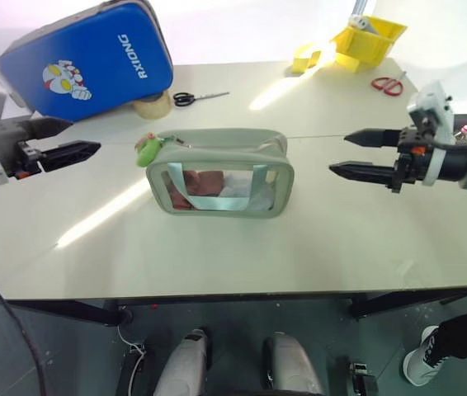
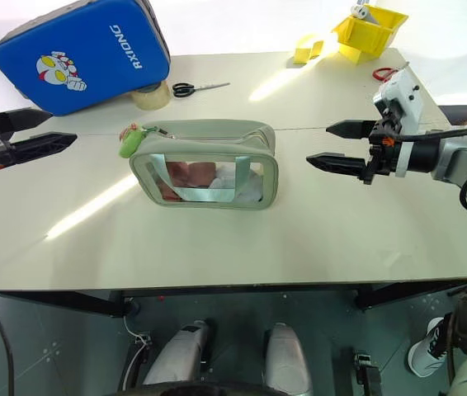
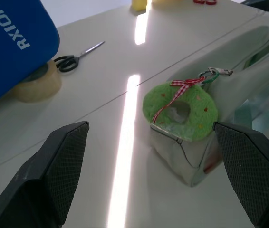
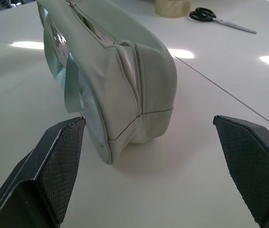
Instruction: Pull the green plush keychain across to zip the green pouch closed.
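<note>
Left eye view: pale sage-green boxy pouch (image 1: 221, 173) stands mid-table, lime-green fuzzy plush keychain (image 1: 147, 149) at its left end, apparently unzipped; left gripper (image 1: 85, 150) and right gripper (image 1: 338, 153) flank it, released and empty.

white "RXIONG" lettering on the blue hard case (image 1: 85, 58), beside a cartoon figure print

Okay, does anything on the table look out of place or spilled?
Nothing stands out. The green pouch stands upright mid-table with its zip open and the plush keychain hanging at its left end. Both hands, left and right, are open and clear of it.
</note>
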`<state>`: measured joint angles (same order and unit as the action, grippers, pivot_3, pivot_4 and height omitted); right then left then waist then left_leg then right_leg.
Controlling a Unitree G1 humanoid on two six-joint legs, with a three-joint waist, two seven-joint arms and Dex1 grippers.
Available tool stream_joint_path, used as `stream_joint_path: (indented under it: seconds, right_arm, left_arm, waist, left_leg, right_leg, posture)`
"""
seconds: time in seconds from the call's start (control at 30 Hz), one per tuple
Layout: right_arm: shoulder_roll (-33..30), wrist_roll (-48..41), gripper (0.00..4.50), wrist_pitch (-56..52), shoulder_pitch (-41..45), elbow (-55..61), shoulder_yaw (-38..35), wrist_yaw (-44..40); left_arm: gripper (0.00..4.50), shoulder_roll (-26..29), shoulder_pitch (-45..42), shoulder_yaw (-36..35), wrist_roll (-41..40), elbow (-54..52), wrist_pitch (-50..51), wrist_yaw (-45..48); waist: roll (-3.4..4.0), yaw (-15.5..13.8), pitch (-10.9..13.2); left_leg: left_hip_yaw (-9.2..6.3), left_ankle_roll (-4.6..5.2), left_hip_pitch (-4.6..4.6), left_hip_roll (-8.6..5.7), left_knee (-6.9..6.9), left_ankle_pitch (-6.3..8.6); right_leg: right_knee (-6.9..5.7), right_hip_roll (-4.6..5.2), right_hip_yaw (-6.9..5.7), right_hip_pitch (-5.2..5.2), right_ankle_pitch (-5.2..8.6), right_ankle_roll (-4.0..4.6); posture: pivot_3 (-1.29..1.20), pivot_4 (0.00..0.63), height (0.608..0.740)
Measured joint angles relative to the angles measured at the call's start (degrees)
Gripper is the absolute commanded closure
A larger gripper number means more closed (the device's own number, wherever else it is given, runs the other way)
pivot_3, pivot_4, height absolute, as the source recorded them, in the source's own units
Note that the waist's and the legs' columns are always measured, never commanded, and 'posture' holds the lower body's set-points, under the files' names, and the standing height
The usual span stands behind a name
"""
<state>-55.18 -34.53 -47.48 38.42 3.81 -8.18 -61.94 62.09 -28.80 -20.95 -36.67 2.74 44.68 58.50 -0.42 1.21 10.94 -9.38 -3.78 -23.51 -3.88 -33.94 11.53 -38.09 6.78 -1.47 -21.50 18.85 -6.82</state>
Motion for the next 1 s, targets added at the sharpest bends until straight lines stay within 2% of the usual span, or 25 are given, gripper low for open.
stream_joint_path:
  seconds: [0.67, 0.9, 1.0]
  right_arm:
    - [1.24, 0.71, 0.0, 1.93, -1.63, 4.17, 1.26, 2.65]
    - [2.38, 1.68, 0.0, 3.26, -1.52, 8.91, 4.4, 3.07]
    - [4.48, 2.93, 0.0, 4.53, 1.48, 9.34, 7.7, 3.26]
  left_arm:
    - [0.05, -1.91, 0.81, 1.75, 2.21, -0.58, -1.72, -1.92]
    - [0.05, -2.37, 0.78, 1.99, 2.25, -1.75, -1.76, -2.2]
    - [0.05, -3.1, 0.55, 2.43, 2.21, -3.13, -1.77, -1.88]
  waist:
    - [-0.04, -0.05, 0.03]
    - [-0.04, 0.0, 0.02]
    - [-0.04, 0.16, 0.03]
  left_leg:
    - [0.01, 0.0, -0.06, 0.0, -0.09, 0.0]
    - [0.01, 0.0, -0.05, 0.0, -0.1, -0.01]
    - [0.01, -0.01, -0.05, 0.0, -0.16, -0.01]
  right_leg:
    - [-0.04, 0.0, 0.0, -0.03, -0.01, 0.0]
    - [-0.06, 0.0, 0.0, -0.02, -0.01, 0.0]
    - [-0.12, 0.0, 0.01, -0.04, -0.01, 0.0]
  posture:
    - [0.0, 0.15, 0.74]
    - [0.0, 0.15, 0.74]
    - [0.0, 0.15, 0.74]
